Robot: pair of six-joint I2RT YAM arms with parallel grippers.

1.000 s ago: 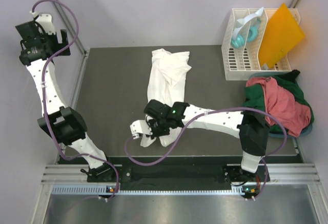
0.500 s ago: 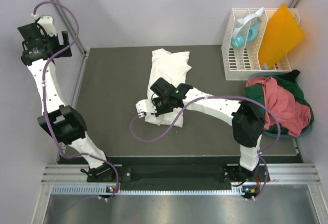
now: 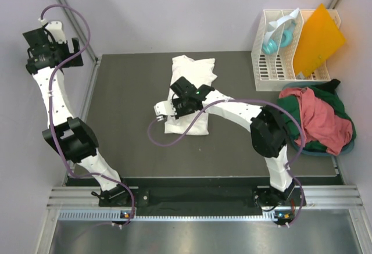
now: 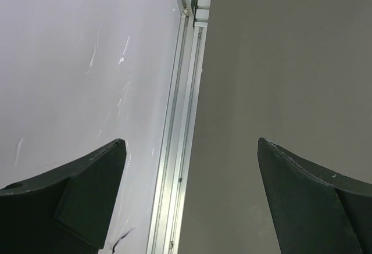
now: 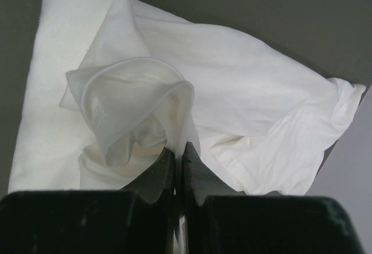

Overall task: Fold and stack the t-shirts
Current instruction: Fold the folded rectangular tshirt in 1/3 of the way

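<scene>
The right pincer (image 5: 175, 149), shut tight on a bunched fold of the white t-shirt (image 5: 244, 91) lying on the middle of the table (image 3: 128, 103), ought to lay it flat and square (the left pincer (image 4: 190, 143) gapes empty, well apart).

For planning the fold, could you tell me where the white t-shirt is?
Top view: the white t-shirt lies central on the table, left of the rack, pinched by the right gripper.

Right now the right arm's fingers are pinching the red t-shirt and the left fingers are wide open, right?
No, wrong colour. The right fingers are pinching the white t-shirt, as the right wrist view shows. The left fingers are wide open.
</scene>
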